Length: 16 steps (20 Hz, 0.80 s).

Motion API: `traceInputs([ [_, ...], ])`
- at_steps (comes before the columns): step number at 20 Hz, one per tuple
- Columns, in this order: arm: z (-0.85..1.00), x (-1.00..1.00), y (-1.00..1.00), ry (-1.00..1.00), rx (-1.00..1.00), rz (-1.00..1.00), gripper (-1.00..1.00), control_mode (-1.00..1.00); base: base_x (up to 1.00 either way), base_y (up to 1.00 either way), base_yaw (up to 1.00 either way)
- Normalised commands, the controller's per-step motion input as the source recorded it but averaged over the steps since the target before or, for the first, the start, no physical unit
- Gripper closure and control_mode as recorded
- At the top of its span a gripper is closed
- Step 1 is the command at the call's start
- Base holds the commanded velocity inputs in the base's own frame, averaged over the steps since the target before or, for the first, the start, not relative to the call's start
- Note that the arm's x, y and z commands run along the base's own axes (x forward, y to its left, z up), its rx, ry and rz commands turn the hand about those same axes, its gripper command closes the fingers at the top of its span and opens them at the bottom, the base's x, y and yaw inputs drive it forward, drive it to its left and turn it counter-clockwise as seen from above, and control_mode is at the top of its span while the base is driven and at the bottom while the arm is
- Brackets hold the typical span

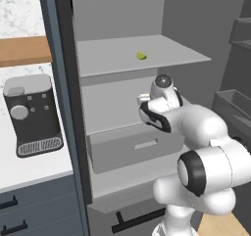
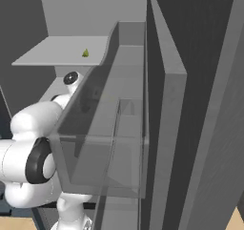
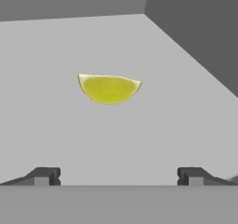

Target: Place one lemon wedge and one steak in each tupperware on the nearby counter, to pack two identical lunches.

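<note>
Small yellow-green lemon wedge [image 3: 109, 89] lying alone on grey fridge shelf [image 3: 139, 144]; judged light, soft, slippery; best pinched across flat sides. Claw [image 3: 118, 176] being held wide open, empty.

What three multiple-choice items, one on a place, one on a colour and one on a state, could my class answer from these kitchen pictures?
1. Where does the lemon wedge lie?
A. On a grey shelf inside the open fridge
B. In the drawer below
C. On top of the coffee machine

2. What colour is the coffee machine on the counter?
A. Red
B. Dark grey
C. Yellow

3. How does the gripper stand?
A. Shut on the wedge
B. Shut with nothing in it
C. Open, with the wedge lying ahead of it and apart from it

Answers:
1 A: both base views show the wedge on the upper shelf.
2 B: its body is dark grey with paler knobs.
3 C: in the hand view the fingertips stand wide apart, short of the wedge.
</note>
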Motion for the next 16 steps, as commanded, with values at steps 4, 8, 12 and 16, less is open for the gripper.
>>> traceInputs([
  [4,0.00,0.16,-0.11,0.00,0.00,0.00,-1.00,-1.00,0.00,0.00,0.00],
  [8,0.00,0.14,-0.12,0.00,0.00,0.00,-1.00,-1.00,0.00,0.00,0.00],
  [12,0.00,0.13,-0.12,0.00,0.00,0.01,-1.00,-1.00,0.00,0.00,0.00],
  [16,0.00,0.21,-0.03,0.00,0.00,0.00,-1.00,-1.00,0.00,0.00,0.00],
])
